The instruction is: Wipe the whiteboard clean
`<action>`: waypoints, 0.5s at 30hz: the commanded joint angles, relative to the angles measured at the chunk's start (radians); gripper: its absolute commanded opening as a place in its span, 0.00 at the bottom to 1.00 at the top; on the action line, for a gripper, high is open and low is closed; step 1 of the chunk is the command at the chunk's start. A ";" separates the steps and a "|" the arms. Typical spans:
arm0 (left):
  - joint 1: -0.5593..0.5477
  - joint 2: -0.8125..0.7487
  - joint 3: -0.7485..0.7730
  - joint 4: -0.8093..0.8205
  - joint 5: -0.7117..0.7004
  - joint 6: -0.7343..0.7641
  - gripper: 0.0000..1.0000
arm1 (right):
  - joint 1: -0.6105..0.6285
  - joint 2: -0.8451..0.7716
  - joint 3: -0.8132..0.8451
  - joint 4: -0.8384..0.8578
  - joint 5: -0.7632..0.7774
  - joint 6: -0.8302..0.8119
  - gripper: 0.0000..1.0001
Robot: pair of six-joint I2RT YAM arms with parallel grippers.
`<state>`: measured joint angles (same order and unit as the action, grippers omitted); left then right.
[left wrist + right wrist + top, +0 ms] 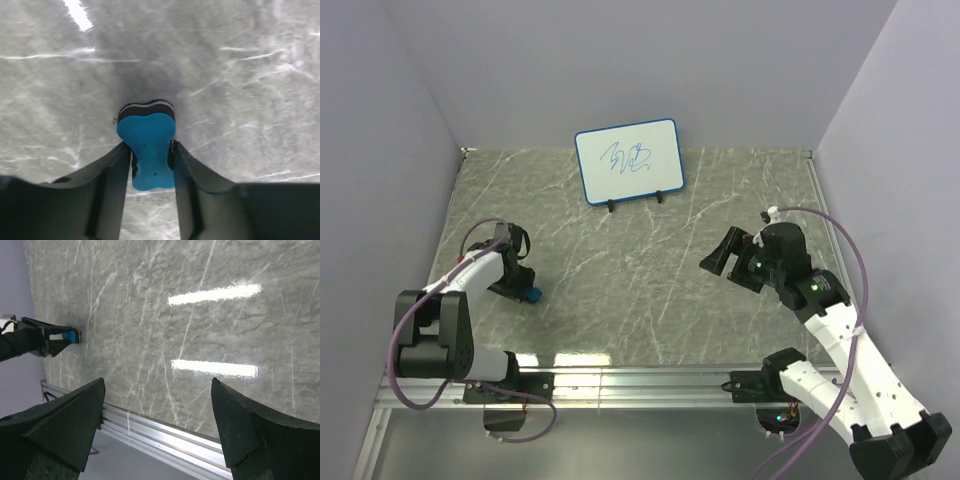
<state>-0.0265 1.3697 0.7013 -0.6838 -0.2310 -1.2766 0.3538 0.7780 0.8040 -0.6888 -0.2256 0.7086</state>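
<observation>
Blue scribble (625,157) is not yet wiped from the whiteboard (655,138), which stands propped on its two black feet (611,207) at the far middle of the tabletop (620,300), close to the back wall. Well apart from it, at the near left, the left pincer (150,146) is clamped on the narrow waist of a blue bone-shaped eraser (147,150) that lies on the marble; the wrist view shows a finger against each flank. The right pincer (720,255) hangs over the right side with its fingers wide apart and nothing between them.

Judging from this, the grip is the first risk: a hold on the waist alone could let the eraser twist or slip once it is pressed to the board. The second is the board itself. Light and resting on small feet, it may slide back or tip under a firm wipe, since nothing steadies it.

Counted: one whiteboard, one scribble, two feet, one eraser, two pincers.
</observation>
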 commanded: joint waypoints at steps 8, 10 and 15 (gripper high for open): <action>-0.001 0.094 0.004 0.124 0.128 0.117 0.03 | -0.042 0.301 0.331 0.090 0.033 -0.130 0.93; 0.000 0.071 0.012 0.124 0.165 0.175 0.00 | -0.114 0.438 0.427 0.098 -0.039 -0.138 1.00; 0.000 -0.020 0.066 0.066 0.222 0.292 0.00 | -0.268 0.729 0.537 0.268 -0.380 -0.049 1.00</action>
<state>-0.0216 1.3994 0.7353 -0.6193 -0.0944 -1.0836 0.1520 1.3827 1.2964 -0.5289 -0.3912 0.6212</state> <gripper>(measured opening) 0.097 0.994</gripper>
